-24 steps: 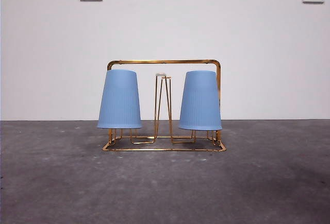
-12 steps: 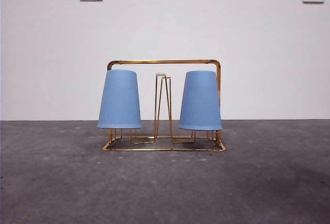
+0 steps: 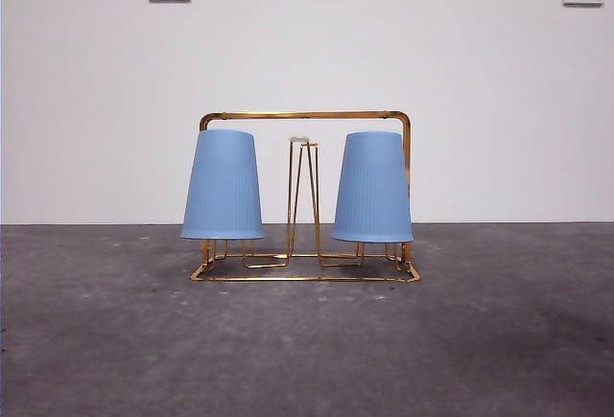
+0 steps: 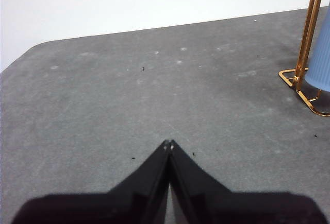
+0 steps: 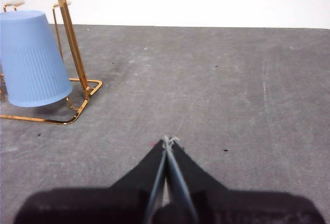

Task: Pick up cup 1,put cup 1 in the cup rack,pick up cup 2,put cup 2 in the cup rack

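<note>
Both blue cups sit upside down on the gold cup rack (image 3: 305,196) mid-table: cup 1 (image 3: 223,185) on the peg at the L end as seen in the front view, cup 2 (image 3: 373,187) at the R end just inside the handle frame, one bare white-tipped peg btwn them. Left gripper (image 4: 168,143) has jaws pressed together, holding nothing, low over the grey table (image 4: 129,95) w/ the rack's corner off to one side. Right gripper (image 5: 167,140) is likewise closed & empty, well apart from cup 2.
</note>
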